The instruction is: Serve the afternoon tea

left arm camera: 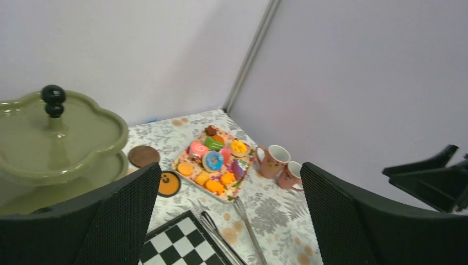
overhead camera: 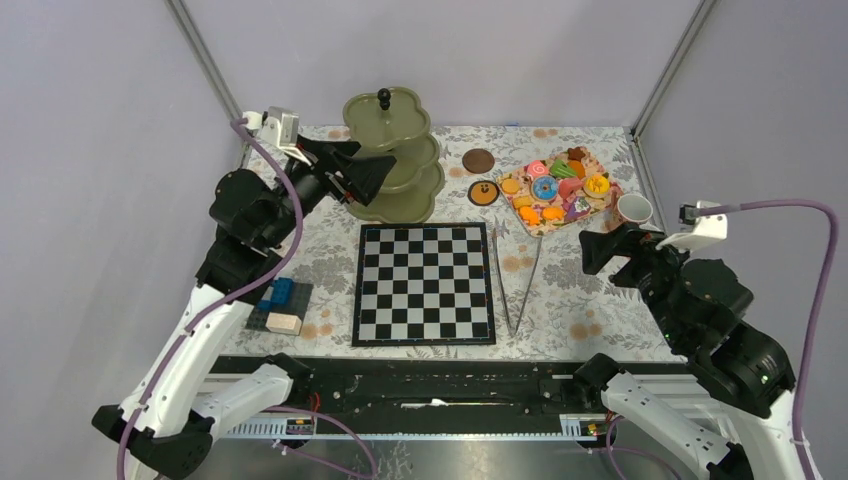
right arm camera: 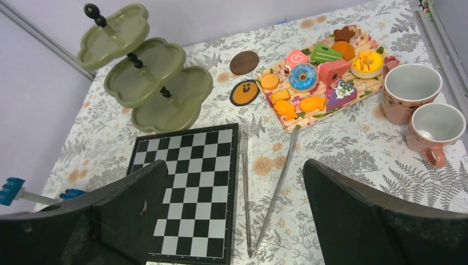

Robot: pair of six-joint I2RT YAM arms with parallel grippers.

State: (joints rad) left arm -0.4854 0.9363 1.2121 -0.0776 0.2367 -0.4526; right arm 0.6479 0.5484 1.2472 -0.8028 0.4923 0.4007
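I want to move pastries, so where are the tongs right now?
In the top view the tongs lie open just right of the chessboard, their tips pointing toward the pastry tray.

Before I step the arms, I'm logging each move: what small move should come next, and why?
Probably lower the open, empty right pincer toward the tongs. The stand has bare tiers, the pastries sit off it, and the tongs lie nearer that pincer than the left one.

You have no text, label, brand or number to read in any view. The small marks on the pink cups (right arm camera: 411, 94), right of frame, are only a pattern.
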